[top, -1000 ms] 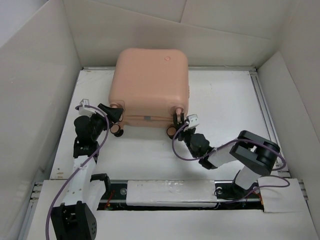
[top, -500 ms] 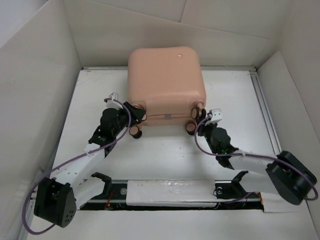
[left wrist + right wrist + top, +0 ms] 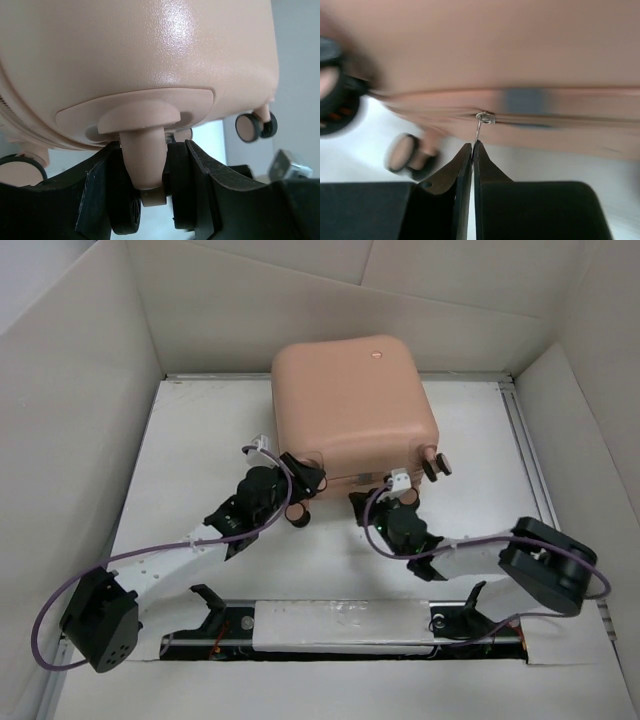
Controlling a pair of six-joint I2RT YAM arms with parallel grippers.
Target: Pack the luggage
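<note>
Both arms reach forward over the white table [image 3: 200,440]. The left jaws are clamped around a wheel post [image 3: 144,160] at the near left corner of the pink suitcase [image 3: 355,405]. The right jaws are pinched shut on the thin metal zipper pull [image 3: 479,126] hanging from the near seam. The suitcase sits closed at the table's far middle, its wheeled end facing the arms.

The luggage [image 3: 520,50] overruns the right wrist view, blurred (its wheels [image 3: 402,152] too)
</note>
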